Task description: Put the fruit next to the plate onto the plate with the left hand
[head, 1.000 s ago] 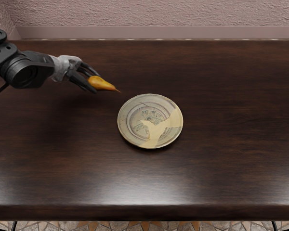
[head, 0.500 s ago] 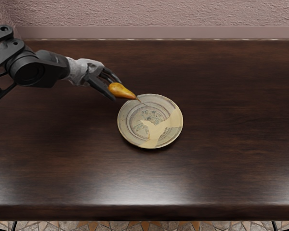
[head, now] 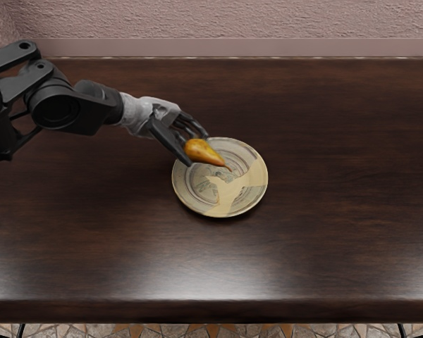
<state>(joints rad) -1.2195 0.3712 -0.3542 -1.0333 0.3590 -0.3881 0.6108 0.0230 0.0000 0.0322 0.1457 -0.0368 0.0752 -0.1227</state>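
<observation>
An orange-yellow pear-shaped fruit (head: pixel 204 153) is held in my left hand (head: pixel 185 139), whose dark fingers are shut around its wide end. The fruit's pointed tip aims right and down over the upper left part of the plate (head: pixel 250 193). The plate is round, beige with a worn pattern, and lies at the middle of the dark wooden table (head: pixel 324 239). I cannot tell whether the fruit touches the plate. My left arm reaches in from the left edge. The right arm is out of view.
The table's far edge meets a pink wall along the top. Its near edge runs across the bottom of the view, with tiled floor below.
My left hand has carried the fruit rightward and slightly down, from over the bare table left of the plate to over the plate's upper left part.
</observation>
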